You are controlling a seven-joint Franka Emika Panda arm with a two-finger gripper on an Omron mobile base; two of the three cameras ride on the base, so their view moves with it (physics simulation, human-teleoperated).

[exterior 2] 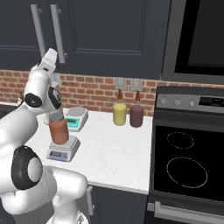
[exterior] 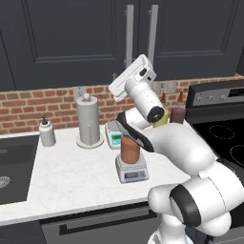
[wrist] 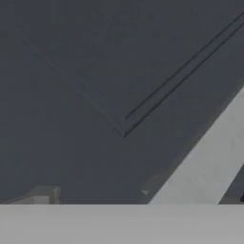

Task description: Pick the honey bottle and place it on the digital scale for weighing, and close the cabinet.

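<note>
The honey bottle (exterior: pixel 129 148) stands on the digital scale (exterior: pixel 132 171) for weighing. The tool (exterior: pixel 121 78), jaws spread and empty, is raised against the cabinet (exterior: pixel 71 43), whose doors look shut.

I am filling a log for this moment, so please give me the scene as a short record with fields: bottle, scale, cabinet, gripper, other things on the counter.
bottle: honey bottle stands upright on the scale
scale: digital scale on the counter, display to the front
cabinet: cabinet doors look shut, both handles side by side
gripper: gripper raised close to a door panel beside a handle, holds nothing
other things: second scale, paper towel roll, soap dispenser, yellow canister, dark jar
</note>
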